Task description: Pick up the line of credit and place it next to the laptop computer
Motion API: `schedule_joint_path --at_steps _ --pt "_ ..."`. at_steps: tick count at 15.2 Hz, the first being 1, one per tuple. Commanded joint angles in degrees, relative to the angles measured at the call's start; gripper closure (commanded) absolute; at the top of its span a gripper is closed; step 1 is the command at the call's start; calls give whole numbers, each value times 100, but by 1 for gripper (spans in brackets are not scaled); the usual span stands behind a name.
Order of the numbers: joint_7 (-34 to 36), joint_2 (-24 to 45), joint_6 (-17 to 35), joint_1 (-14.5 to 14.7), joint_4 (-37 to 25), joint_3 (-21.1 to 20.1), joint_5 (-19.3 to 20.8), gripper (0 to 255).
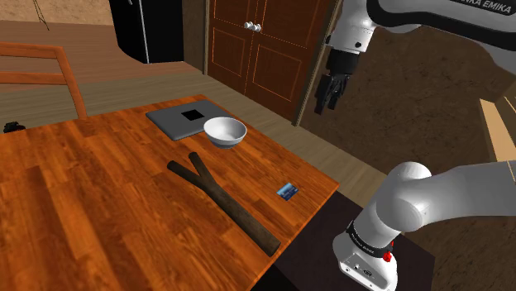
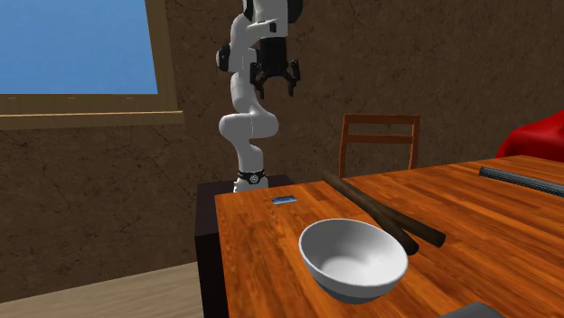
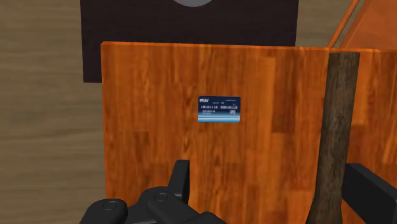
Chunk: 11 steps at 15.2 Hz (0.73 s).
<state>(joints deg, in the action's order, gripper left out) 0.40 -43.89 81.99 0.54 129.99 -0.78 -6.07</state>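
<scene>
On the tabletop by the stand: we saw the small blue rectangular card [image 1: 288, 192] lying flat on the orange wooden table [image 1: 99, 207], near the edge closest to the dark box stand [image 1: 322, 248].
Card vs stick: it lay apart from the long dark-brown forked wooden stick [image 1: 223, 198]; nothing touched it.
Laptop: the closed flat grey laptop [image 1: 183, 120] sat toward the table's far side, well apart from the card.
Bowl: the round white bowl [image 1: 225, 131] stood just beside the laptop.
Claw: the all-black two-finger gripper [image 1: 329, 93] hung high in the air, well above the card.
Claw state: in the wrist view we saw its fingers [image 3: 181, 181] standing apart, released, with nothing between them.
Wrist view: the card lay ahead of the fingers and the stick ran alongside.
</scene>
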Motion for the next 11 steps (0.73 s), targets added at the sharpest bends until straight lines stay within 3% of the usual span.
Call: schedule_joint_path --at_steps 1,11 --pt "0 0 0 0 0 0 0 0" --pt "-2338 993 1239 1035 1135 -486 1172 0"
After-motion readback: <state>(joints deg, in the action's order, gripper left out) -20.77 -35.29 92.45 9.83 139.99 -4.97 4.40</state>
